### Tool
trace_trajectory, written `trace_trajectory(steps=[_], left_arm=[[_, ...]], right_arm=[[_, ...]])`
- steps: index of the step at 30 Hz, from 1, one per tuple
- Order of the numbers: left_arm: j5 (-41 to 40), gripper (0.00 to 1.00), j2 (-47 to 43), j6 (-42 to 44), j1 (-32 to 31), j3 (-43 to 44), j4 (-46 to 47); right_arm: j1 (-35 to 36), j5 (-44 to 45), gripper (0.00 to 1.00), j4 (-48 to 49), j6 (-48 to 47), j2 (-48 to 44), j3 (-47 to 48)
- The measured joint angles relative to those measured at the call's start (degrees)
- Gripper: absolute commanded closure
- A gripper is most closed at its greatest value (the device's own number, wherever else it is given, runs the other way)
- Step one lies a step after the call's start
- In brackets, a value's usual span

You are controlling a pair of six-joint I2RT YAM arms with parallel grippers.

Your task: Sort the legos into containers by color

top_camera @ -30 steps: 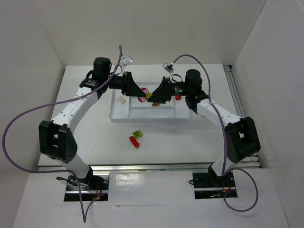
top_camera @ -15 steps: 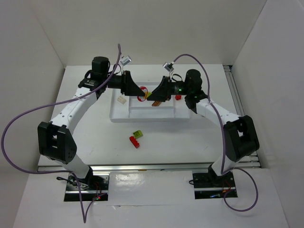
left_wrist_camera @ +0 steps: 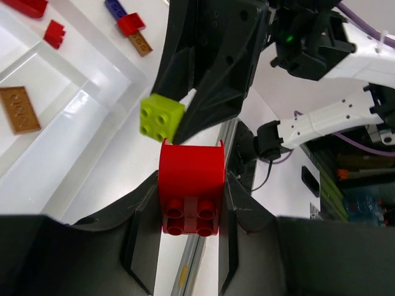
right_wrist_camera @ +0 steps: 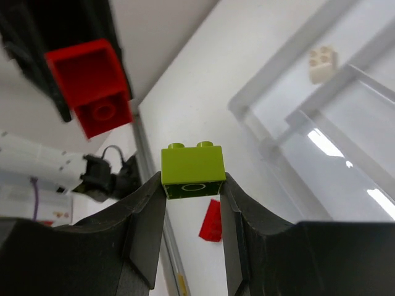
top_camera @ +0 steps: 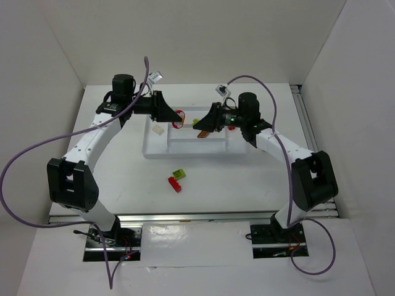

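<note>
honestly can't make out a single word, number or logo anywhere here, anything printed is too small or blurry

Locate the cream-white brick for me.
Top view: the cream-white brick lies in the white tray's left-end compartment, close beside the left gripper, which grips a red brick.

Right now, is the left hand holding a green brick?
No, the left hand is clamped on a red brick; the lime green brick is held by the right hand.
</note>
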Motion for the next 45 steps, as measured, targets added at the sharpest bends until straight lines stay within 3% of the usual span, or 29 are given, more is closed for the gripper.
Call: trace_trajectory(steps=[4, 10, 15, 19, 22, 23, 27, 30, 34, 38, 45], left_arm=[[-4.04, 1.00, 0.00, -0.79, 0.48, -1.09, -1.01], [-14.99, 1.00, -0.52, -3.32, 0.52, -3.37, -3.61], [-21.86, 1.00, -3.85, -5.53, 0.52, -7.34, -5.16], [-24.59, 1.00, -5.88, -6.80, 0.11, -8.59, -5.44], [-25.62, 1.00, -6.03, -6.97, -0.57, -8.61, -5.38], [-25.94, 1.00, -6.03, -6.97, -0.83, -8.63, -5.42], [-27.02, 1.00, -6.03, -6.99, -2.03, -8.68, -5.42], [-27.65, 1.00, -6.01, -6.99, -3.21, -8.66, -5.42], [-27.21, 1.00, -4.42, -7.72, -4.92, -7.37, -5.57], [-28.28, 1.00, 1.18, -8.76, -9.25, -2.12, -5.01], [-27.89, 1.00, 22.10, -11.37, -17.88, 14.56, -2.51]], right_arm=[[0.07, 11.19, 1.00, -7.19, -1.79, 3.72, 4.96], [1.77, 36.41, 1.00, -20.50, -4.55, 16.46, 20.59], [3.56, 49.86, 0.96, -26.14, -6.38, 25.03, 27.02], [4.85, 55.32, 0.92, -29.66, -7.28, 28.87, 29.05], [5.11, 57.55, 0.66, -30.36, -7.61, 31.93, 32.20], [5.14, 57.90, 0.45, -30.60, -7.63, 32.52, 32.89], [5.16, 59.17, 0.21, -31.63, -7.87, 33.03, 34.18], [5.16, 59.60, 0.20, -31.95, -8.50, 32.94, 35.67], [4.94, 62.27, 0.20, -31.63, -8.61, 27.69, 31.12], [3.65, 70.05, 0.19, -32.06, -7.72, 11.32, 17.62], [-5.70, 82.90, 0.17, -32.65, -1.79, -15.96, 3.32]])
